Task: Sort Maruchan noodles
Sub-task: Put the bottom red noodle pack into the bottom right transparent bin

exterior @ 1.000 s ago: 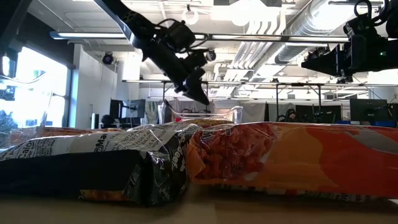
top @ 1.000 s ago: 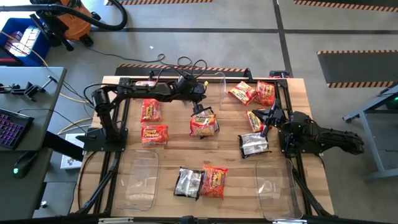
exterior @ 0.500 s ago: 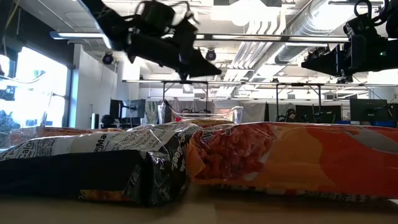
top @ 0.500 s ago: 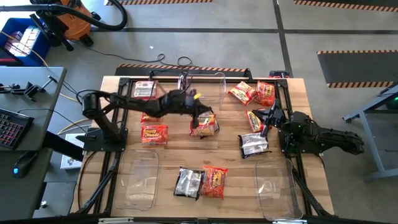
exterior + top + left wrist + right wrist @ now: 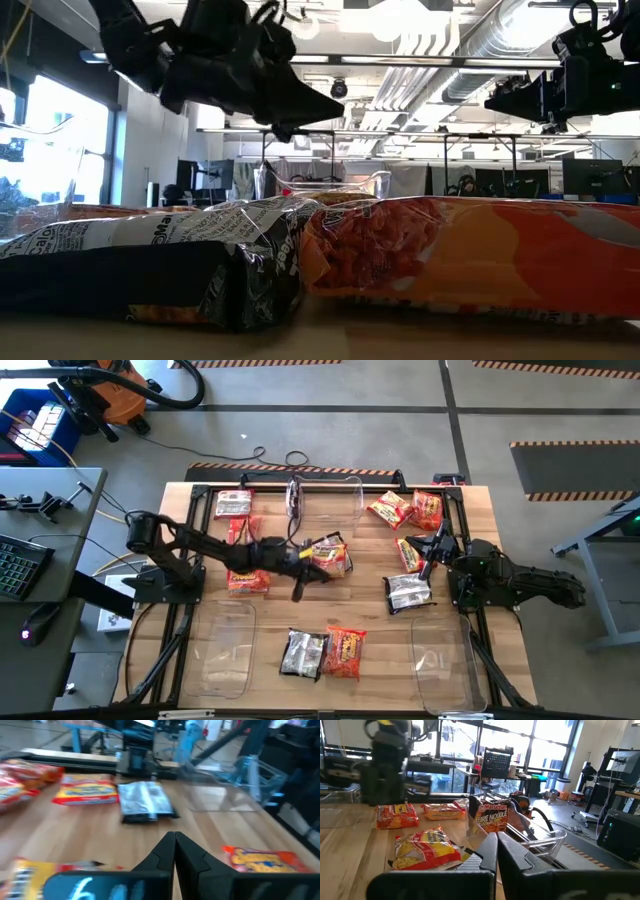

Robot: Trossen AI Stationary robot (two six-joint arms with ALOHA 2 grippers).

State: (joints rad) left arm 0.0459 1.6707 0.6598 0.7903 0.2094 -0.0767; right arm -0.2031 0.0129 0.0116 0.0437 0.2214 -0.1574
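Note:
Several Maruchan packets lie flat on the wooden table. Orange-red ones (image 5: 248, 577) (image 5: 345, 651) (image 5: 390, 510), a pinkish one (image 5: 232, 503) and dark silver ones (image 5: 408, 593) (image 5: 303, 653) are spread about, and one packet (image 5: 328, 553) lies mid-table. My left gripper (image 5: 300, 586) hovers shut over bare wood, just near-side of that middle packet. In the left wrist view its fingers (image 5: 175, 842) point toward a silver packet (image 5: 147, 802). My right gripper (image 5: 427, 555) waits shut at the right, above a packet (image 5: 408, 553); its wrist view shows a Fire Noodle packet (image 5: 492, 817) standing upright.
Three clear plastic bins stand on the table: one at the far edge (image 5: 325, 495), one near left (image 5: 225, 645), one near right (image 5: 445, 660). Black frame rails (image 5: 200, 550) run along the table's sides. There is bare wood between the middle packet and the near pair.
My left arm has swung from beside the far bin toward the near edge. Its gripper has passed over the middle packet and now hangs nearer the low camera. The packets have kept their places.

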